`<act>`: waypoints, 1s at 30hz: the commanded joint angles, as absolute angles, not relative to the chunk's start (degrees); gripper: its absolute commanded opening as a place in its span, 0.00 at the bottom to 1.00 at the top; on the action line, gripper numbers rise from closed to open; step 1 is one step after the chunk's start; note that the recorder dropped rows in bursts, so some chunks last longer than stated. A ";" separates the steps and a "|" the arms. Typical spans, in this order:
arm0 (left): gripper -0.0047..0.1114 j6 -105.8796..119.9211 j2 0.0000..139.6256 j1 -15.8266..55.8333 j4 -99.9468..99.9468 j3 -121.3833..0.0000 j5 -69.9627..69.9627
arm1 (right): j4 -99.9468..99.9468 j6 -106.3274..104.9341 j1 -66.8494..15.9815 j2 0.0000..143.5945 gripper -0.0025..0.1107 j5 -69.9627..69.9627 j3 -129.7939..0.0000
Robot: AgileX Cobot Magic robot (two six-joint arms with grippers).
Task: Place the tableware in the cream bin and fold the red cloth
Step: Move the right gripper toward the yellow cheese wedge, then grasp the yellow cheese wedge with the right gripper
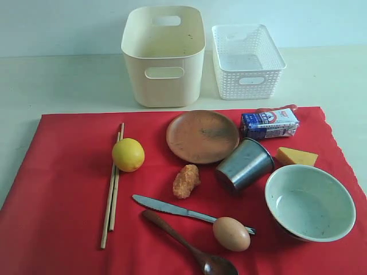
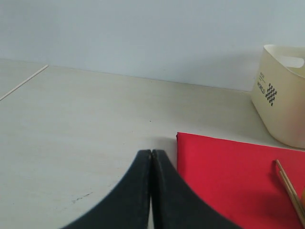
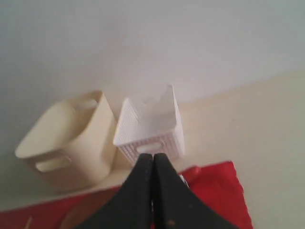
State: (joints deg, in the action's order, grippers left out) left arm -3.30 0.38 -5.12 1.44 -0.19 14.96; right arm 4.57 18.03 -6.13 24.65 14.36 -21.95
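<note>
Black left end effector (image 2: 151,155) and right end effector (image 3: 153,157) closed, empty; smooth rounded cream bin (image 1: 163,91) behind scalloped red cloth (image 1: 63,189).

You are looking at a pale cream table (image 1: 57,80) with a faint grain in it. It runs back to a plain wall (image 1: 57,23) that looks light blue-grey. They meet in one straight edge. In the left wrist view, a thin pale line (image 2: 24,82) crosses the table top at a slant. A few small dark specks (image 2: 81,196) sit on the table there too. The light is soft and even, and the shadows are weak.
</note>
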 commanded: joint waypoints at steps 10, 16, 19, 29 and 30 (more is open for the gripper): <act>0.06 -3.15 0.00 -5.16 1.84 0.00 14.76 | 12.80 -1.60 -10.87 72.44 0.25 36.33 -40.95; 0.06 -3.15 0.00 -5.16 1.84 0.00 14.76 | 9.67 -4.00 -12.36 87.38 0.57 33.69 -45.03; 0.06 -3.15 0.00 -5.16 1.84 0.00 14.76 | 6.07 -4.00 -12.36 91.10 0.64 31.99 -46.22; 0.06 -3.15 0.00 -5.16 1.84 0.00 14.76 | 3.88 -3.36 -12.36 100.39 0.66 25.04 -46.79; 0.06 -3.15 0.00 -5.16 1.84 0.00 14.76 | 3.88 -3.36 -12.36 101.15 0.65 24.40 -46.79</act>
